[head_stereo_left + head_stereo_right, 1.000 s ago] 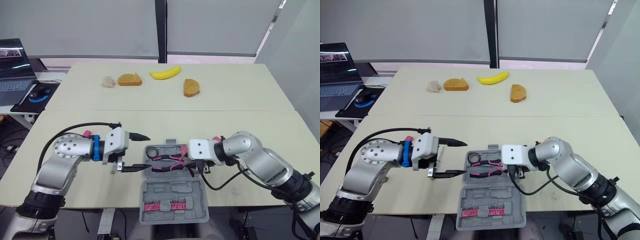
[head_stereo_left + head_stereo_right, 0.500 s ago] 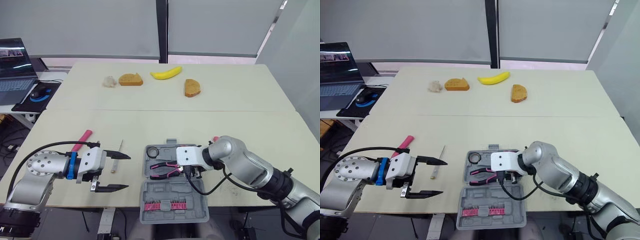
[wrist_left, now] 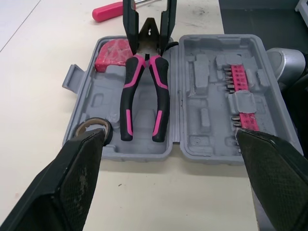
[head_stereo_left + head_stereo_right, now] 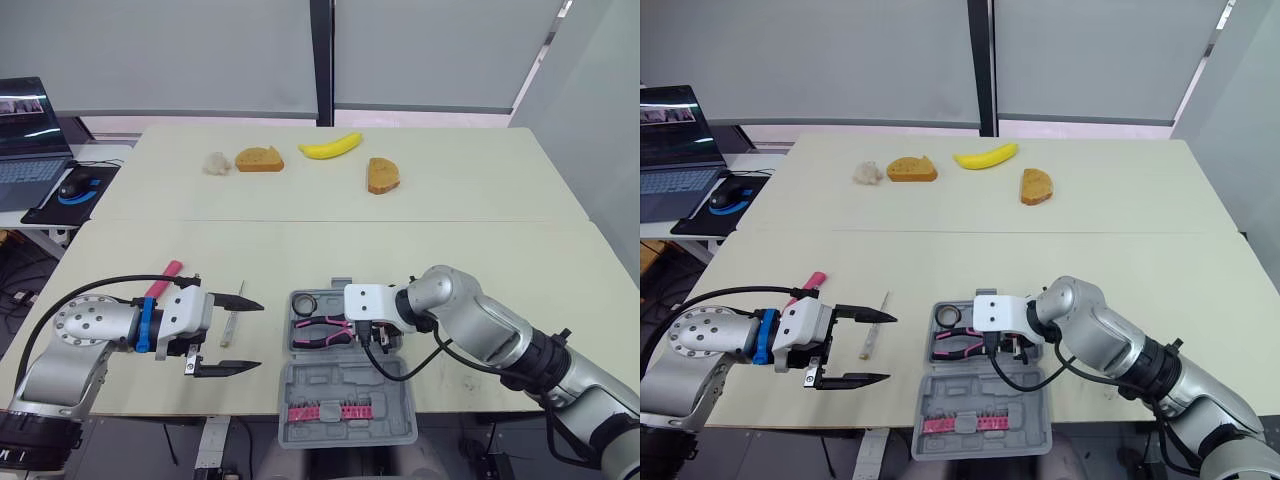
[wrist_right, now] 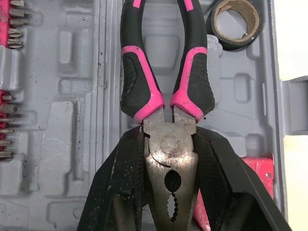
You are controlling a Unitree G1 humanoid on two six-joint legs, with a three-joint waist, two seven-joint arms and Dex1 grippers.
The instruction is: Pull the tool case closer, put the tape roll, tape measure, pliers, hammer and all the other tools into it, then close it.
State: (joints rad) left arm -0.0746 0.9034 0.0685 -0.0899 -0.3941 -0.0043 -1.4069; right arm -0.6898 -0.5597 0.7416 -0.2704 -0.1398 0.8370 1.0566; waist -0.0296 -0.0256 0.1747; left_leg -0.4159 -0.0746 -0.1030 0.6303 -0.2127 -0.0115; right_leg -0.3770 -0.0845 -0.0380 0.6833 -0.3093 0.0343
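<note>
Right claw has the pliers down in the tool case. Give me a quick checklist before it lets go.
1. Pliers lined up with their recess: ok. The handles lie in the tray of the tool case.
2. Pliers fully seated: cannot tell. The head sits between the right claw fingers, which are shut on it.
3. Tape roll and tape measure already in the case: ok.
4. Case open flat, lid half unobstructed: ok.
5. Left claw open and free for the next pick: ok.
6. All tools packed: not ok. A pink-handled tool and a slim tool lie on the table left of the case.
</note>
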